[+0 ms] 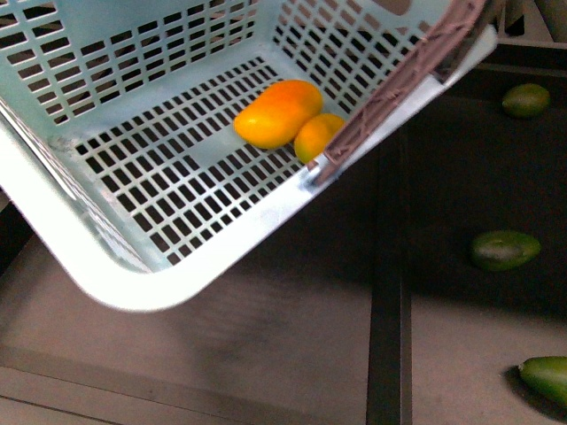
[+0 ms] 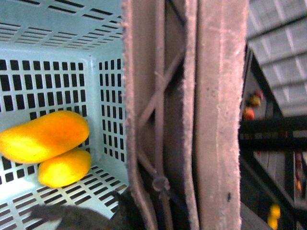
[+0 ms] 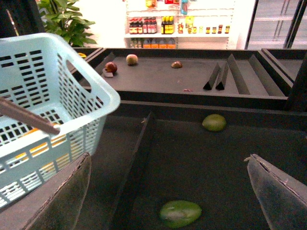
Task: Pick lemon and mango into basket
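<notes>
**Both fruits in basket — wrap-up step**

Plump yellow-orange mango (image 1: pixel 279 112) and small oval yellow-orange lemon (image 1: pixel 317 136) touch on the pale teal slotted plastic basket (image 1: pixel 168 274) floor, lemon at mango's 4 o'clock. Right gripper (image 3: pixel 168 191) fingers spread, empty. Left gripper's fingers: closed on the basket. Next: probably set basket down level.

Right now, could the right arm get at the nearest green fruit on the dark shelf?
Probably yes. The right gripper hangs with its jaws spread wide, and the green fruit lies on open shelf between them with nothing over it. The basket sits off to one side.
</notes>
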Controlling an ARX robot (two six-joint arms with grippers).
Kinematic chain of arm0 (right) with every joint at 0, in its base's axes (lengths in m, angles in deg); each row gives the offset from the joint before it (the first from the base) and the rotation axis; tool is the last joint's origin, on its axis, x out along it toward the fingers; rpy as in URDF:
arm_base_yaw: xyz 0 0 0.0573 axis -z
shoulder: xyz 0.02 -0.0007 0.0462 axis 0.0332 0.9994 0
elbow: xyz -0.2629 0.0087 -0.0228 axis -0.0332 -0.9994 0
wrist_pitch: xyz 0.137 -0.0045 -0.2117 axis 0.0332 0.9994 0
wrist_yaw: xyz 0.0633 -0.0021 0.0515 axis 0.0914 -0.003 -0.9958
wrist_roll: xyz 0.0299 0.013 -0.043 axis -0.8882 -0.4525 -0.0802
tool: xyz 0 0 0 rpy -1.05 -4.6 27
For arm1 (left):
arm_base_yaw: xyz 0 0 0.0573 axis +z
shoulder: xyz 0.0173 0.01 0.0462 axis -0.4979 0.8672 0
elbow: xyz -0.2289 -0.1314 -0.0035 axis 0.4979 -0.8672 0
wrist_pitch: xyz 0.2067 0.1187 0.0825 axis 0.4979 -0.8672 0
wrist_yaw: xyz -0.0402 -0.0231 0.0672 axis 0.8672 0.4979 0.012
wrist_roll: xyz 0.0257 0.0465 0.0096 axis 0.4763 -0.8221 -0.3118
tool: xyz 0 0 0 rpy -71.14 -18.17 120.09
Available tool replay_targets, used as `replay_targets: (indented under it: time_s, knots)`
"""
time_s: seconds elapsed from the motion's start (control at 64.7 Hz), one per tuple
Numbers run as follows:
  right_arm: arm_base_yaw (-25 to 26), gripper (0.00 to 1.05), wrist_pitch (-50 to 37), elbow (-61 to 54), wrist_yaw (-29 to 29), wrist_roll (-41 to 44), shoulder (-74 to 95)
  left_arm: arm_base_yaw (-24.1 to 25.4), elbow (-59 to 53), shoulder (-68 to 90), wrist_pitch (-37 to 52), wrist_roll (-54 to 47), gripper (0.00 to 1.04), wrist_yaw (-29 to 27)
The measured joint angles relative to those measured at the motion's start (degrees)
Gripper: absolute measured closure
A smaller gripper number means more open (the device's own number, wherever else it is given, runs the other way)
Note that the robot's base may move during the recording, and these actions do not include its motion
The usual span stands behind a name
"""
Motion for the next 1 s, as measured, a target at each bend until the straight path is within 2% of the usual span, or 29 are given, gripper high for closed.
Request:
replay_targets:
  time_s: [0.139,0.216,0.402,0.773,1.004]
  knots:
    - [0.0,0.09,0.0,0.0,-0.04,0.0,0.0,4.9,5.09,8.48,0.28,8.0,0.91,0.55]
    - [0.0,0.09,0.0,0.0,-0.2,0.0,0.0,7.5,12.41,16.81,-1.11,13.09,0.91,0.0]
    - [0.0,0.09,0.0,0.0,-0.17,0.0,0.0,9.09,25.59,29.66,-1.68,19.96,0.91,-0.57]
    - [0.0,0.09,0.0,0.0,-0.15,0.0,0.0,8.83,25.75,34.49,-0.92,24.15,0.91,-1.01]
    - [0.0,0.09,0.0,0.0,-0.15,0.0,0.0,8.33,17.31,29.73,-0.2,25.75,0.48,-3.13]
